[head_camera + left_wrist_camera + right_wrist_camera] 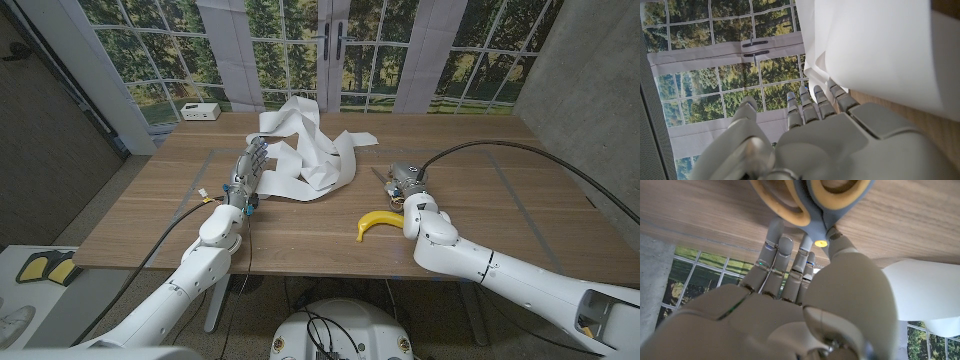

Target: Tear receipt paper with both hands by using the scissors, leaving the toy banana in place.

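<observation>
The white receipt paper (305,150) lies crumpled in loose loops at the table's far middle; in the left wrist view the receipt paper (875,45) hangs right beside my fingertips. My left hand (250,168) reaches toward its left edge with fingers straight and holds nothing. The scissors (812,202), yellow handles on a grey-blue body, lie on the wood. My right hand (405,185) is stretched over them, thumb (840,240) touching near the pivot and the fingers on the other side, closed on the scissors. The yellow toy banana (377,222) lies just in front of the right hand.
The wooden table (520,200) has bare wood at both sides. A black cable (500,148) runs across the right half. A small white box (200,110) stands past the far left corner. Windows and a door are behind.
</observation>
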`<action>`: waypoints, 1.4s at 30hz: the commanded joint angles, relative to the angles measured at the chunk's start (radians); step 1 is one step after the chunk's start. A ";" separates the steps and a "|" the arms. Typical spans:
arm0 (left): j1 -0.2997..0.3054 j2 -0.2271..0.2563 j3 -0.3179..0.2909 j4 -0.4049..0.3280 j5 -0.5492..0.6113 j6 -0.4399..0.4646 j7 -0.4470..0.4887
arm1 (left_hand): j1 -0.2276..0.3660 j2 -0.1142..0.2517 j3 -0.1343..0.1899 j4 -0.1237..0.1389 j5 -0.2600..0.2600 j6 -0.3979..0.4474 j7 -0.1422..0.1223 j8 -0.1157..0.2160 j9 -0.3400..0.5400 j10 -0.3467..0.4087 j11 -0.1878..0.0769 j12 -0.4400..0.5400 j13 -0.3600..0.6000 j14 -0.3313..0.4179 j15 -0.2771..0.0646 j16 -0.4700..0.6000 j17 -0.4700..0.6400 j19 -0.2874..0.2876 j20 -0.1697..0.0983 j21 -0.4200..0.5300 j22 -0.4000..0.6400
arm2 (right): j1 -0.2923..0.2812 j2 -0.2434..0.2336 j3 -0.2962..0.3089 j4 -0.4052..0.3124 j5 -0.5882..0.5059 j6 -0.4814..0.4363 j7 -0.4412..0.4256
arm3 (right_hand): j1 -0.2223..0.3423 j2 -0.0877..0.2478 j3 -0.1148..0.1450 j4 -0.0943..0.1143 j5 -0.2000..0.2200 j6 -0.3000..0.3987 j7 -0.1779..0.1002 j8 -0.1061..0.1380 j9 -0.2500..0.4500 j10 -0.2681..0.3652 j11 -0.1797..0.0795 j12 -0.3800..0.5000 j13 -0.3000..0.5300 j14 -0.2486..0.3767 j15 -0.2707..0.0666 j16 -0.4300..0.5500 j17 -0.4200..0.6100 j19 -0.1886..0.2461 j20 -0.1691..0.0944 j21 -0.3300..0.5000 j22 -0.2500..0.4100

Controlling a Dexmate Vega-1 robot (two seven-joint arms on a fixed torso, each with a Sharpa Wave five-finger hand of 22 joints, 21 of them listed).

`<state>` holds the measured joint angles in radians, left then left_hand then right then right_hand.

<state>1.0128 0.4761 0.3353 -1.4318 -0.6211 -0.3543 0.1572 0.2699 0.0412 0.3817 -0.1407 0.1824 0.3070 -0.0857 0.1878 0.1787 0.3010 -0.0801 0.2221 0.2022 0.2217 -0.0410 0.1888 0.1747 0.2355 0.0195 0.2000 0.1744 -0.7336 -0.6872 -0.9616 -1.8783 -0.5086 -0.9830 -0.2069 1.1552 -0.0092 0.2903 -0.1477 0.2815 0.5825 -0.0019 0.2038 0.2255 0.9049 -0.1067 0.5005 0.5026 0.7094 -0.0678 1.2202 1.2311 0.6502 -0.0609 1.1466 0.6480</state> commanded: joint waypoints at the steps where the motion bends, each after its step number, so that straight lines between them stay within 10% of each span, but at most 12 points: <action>1: 0.004 -0.001 0.002 -0.011 0.006 0.001 0.008 | -0.006 0.002 0.009 0.000 -0.001 0.006 0.005 0.001 0.003 0.002 -0.001 -0.002 0.002 0.011 -0.046 -0.002 0.003 0.003 0.004 -0.003 0.003 | -0.062 -0.006 0.097 -0.043 0.051 0.040 -0.081 | 0.114 0.093 0.043 -0.033 0.013 0.008 -0.002 -0.002 0.003 0.023 -0.025 0.044 0.035 0.010 -0.153 0.006 0.002 0.003 -0.053 0.012 0.004; 42: 0.012 0.000 0.008 -0.049 0.025 0.015 0.035 | -0.011 0.003 0.011 0.001 0.000 0.007 0.007 0.001 0.003 0.006 -0.002 -0.002 0.003 0.013 -0.045 -0.003 0.003 0.005 0.004 -0.003 0.003 | -0.218 -0.009 0.381 -0.145 0.312 0.222 -0.240 | 0.140 0.079 0.037 -0.019 0.035 0.036 -0.002 0.000 0.003 0.044 -0.016 0.054 0.013 0.050 -0.152 0.039 0.004 0.000 -0.066 0.095 0.000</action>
<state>1.0241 0.4756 0.3422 -1.4732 -0.5999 -0.3433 0.1879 0.2661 0.0453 0.3817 -0.1407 0.1824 0.3125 -0.0802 0.1878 0.1793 0.3009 -0.0801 0.2224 0.2021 0.2235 -0.0392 0.1888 0.1744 0.2355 0.0195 0.2000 0.1744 -0.9094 -0.7022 -0.6589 -2.0034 -0.2908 -0.8172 -0.4305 1.1918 -0.0222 0.3271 -0.1733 0.3109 0.6111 -0.0055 0.2037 0.2253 0.9128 -0.0992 0.5465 0.5028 0.7471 -0.0769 1.2546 1.2340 0.6503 -0.0608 1.2354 0.6484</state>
